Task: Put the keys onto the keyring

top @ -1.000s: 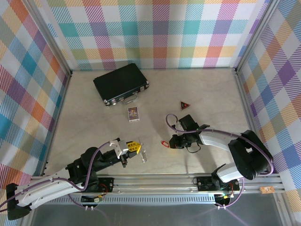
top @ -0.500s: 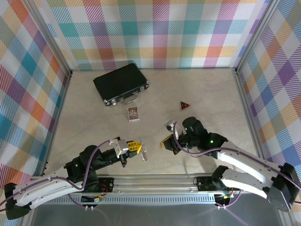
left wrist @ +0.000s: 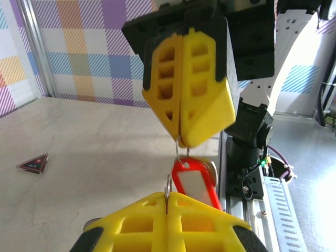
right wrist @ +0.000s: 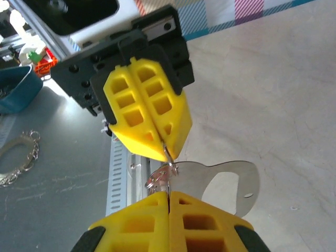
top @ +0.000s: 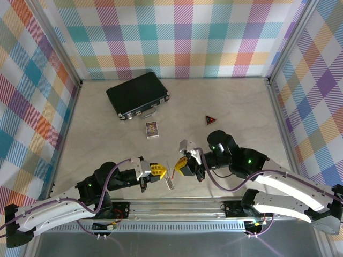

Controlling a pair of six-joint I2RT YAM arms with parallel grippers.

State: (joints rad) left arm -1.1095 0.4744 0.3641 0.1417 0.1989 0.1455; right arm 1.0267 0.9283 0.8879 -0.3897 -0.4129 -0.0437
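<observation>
Left wrist view: right gripper [left wrist: 181, 139], clamped shut, dangles the keys [left wrist: 194, 185] just below its tips. Opposite, left gripper [left wrist: 167, 198], likewise closed, pinches the keyring [right wrist: 195, 177].

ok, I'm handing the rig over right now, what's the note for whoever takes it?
Left fingers: shut on the keyring, held over the near part of the table.
Right fingers: shut on the keys, pinched by the thin wire loop, with the red tag hanging below.
Done: both things are off the table and the two arms meet tip to tip.
Left: thread the key onto the ring. I can't tell whether it has caught.
</observation>
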